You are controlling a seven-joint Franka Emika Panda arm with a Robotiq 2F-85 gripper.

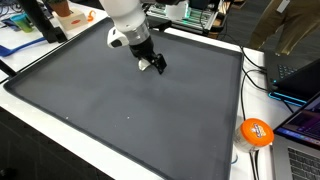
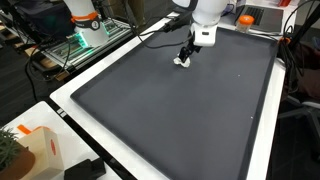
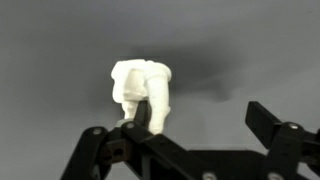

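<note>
A small white, lumpy object (image 3: 142, 88) hangs from my left finger, above the dark grey mat (image 1: 120, 110). My gripper (image 3: 200, 125) is open, just above the mat. The object sits at my left finger, partly behind it, while the right finger stands well clear with bare mat between the two. In both exterior views the black gripper (image 1: 153, 62) (image 2: 187, 52) hangs under the white arm near the mat's far edge, with the white object (image 2: 180, 61) at its fingertips.
The mat (image 2: 180, 110) has a dark raised border. An orange-lidded jar (image 1: 256, 131) and cables lie beyond one edge, beside laptops (image 1: 295, 80). A tan box (image 2: 35, 150) stands off another corner, and cluttered equipment (image 2: 85, 25) lies behind the mat.
</note>
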